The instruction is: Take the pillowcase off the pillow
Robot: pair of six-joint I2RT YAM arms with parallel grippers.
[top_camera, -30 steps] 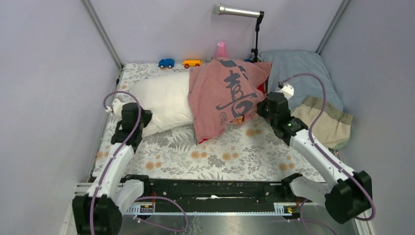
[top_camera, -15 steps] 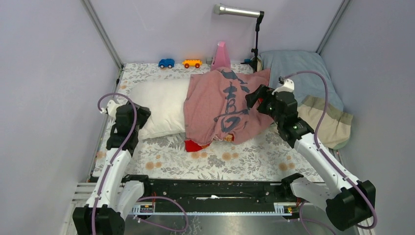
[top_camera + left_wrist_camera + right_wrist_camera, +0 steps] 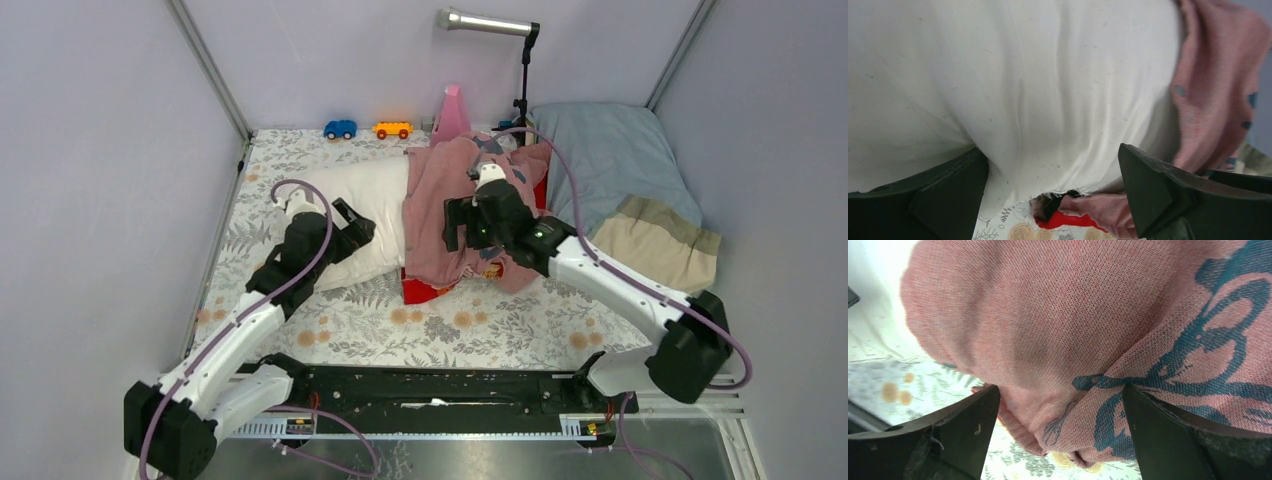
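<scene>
Pillowcase bunched over the right end of pillow, faded pink side out, dark teal character partly showing. Red edge pokes out on the near side. Rest of the pillow is bare white, lying across the back-left of the floral-covered bench.

Left hand sits at the pillow's near edge, fingers wide apart, nothing clamped. Its wrist view shows white pillow fabric bulging toward the gap, with the case off to the right. Right hand is over the bunched case, fingers also wide apart, not gripping. Its wrist view is filled with pink knit and teal print just beyond the fingers. Can't tell if either hand touches cloth.

Grey-blue pillow with beige end sits at the right wall, just beside the case. 2 toy cars at the back edge, blue and orange. Pink object and lamp stand are near them.
</scene>
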